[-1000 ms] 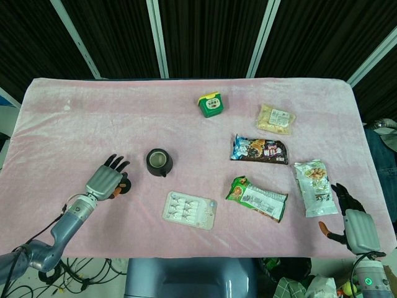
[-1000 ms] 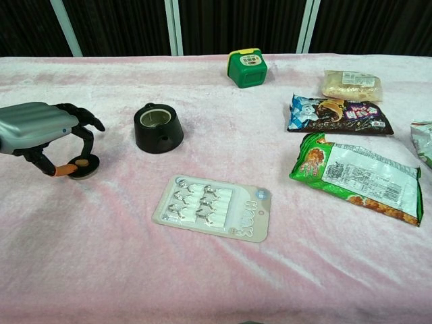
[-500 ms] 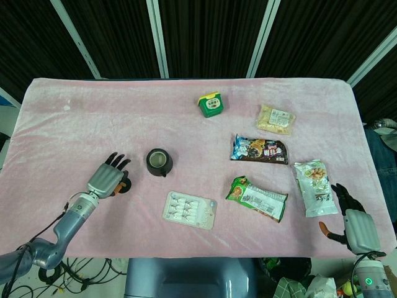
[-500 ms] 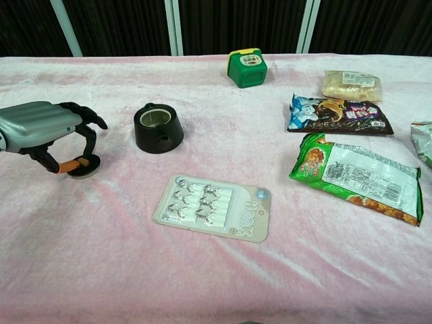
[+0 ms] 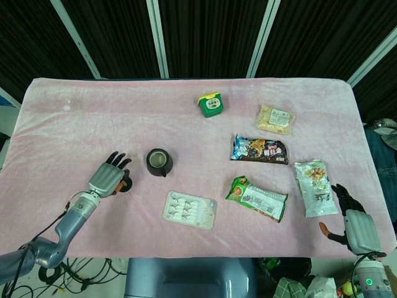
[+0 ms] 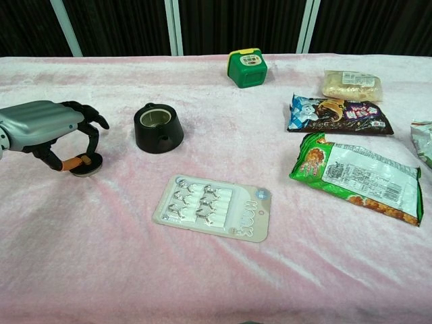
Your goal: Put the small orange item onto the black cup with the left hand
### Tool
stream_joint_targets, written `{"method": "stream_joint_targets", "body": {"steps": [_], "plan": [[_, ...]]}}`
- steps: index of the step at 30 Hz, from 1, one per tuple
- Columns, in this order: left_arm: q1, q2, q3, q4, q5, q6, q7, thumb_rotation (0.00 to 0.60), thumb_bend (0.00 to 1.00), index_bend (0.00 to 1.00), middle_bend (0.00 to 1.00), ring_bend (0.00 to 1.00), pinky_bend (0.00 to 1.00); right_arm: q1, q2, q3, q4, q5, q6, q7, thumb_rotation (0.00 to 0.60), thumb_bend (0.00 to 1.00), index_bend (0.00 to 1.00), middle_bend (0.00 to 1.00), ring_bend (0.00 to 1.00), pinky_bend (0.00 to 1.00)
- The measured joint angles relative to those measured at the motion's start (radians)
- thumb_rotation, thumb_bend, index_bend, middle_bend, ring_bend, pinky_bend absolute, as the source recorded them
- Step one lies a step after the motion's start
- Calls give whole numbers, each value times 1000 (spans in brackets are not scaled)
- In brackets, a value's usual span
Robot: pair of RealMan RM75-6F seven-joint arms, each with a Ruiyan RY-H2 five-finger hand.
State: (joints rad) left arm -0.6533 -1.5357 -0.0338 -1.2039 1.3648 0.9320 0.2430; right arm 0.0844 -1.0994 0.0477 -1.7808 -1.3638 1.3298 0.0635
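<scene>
At the lower right corner of the head view the right hand point(image 5: 352, 217) hovers above the table, fingers loosely apart and holding nothing. Nearest in the chest view lies a clear plastic blister pack point(image 6: 214, 207); at centre left the silver-backed left hand point(image 6: 50, 131) curls its dark fingers point(image 6: 90, 138) down around the small orange item on its dark round base point(image 6: 84, 163), pinching it low over the pink velvety cloth point(image 6: 223, 283). Just right of it, apart, stands the squat black cup point(image 6: 158, 127), with a green-and-yellow box point(image 6: 247, 67) farther back.
</scene>
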Motion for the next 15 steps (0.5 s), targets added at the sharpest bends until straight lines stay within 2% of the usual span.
{"method": "stream_joint_targets", "body": {"steps": [9,15], "plan": [[26,71,-23,-68,39,101,-93,600,457,555,147,0,10,1,-2,-2,-1,-3,-1,-2,600,208,54,44,144,157],[17,102,-62,-116,42,109,-178,600,458,558,147,0,14,0,-4,-2,-3,-1,1,-9,600,208,54,44,144,157]]}}
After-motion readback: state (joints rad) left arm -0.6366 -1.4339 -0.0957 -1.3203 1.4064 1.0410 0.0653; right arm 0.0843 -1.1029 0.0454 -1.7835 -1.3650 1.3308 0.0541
